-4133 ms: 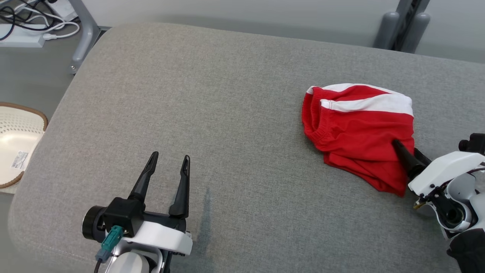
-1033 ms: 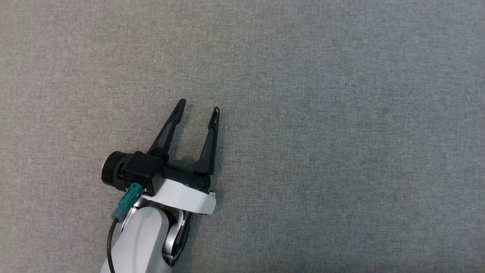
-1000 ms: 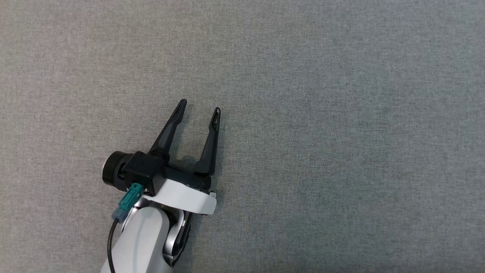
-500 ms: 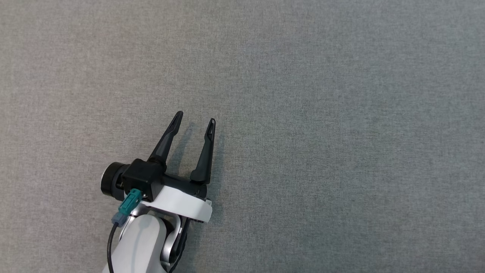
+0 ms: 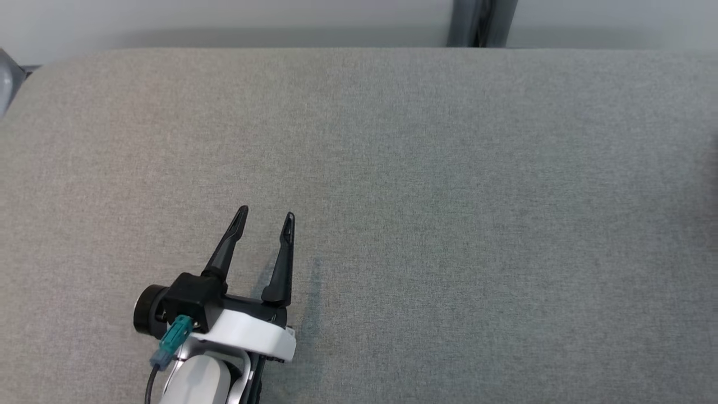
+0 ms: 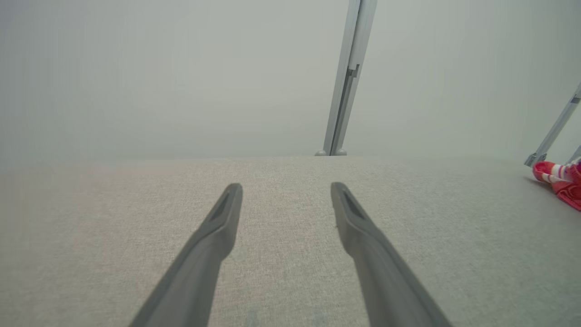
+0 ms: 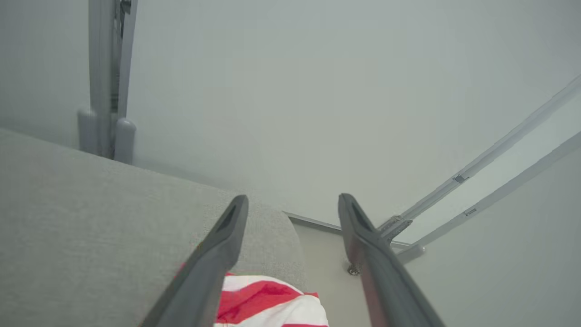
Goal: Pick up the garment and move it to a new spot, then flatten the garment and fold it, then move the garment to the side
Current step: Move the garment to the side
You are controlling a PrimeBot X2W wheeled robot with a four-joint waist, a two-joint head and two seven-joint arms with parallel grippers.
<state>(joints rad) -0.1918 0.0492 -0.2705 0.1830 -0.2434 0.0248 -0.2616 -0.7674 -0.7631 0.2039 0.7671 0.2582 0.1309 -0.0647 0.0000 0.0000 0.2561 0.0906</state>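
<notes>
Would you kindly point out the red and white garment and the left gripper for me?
garment (image 7: pixel 258 297), right wrist view, on its red stripe.
left gripper (image 5: pixel 266 212), head view, midway between its open fingertips.

The right gripper no longer holds the garment. The head view now shows the table's far edge.

Garment on right end of cushion

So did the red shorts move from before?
Yes, to the right. The shorts lay below the grey post on the cushion; now they lie right of it, at the cushion's end.
</notes>
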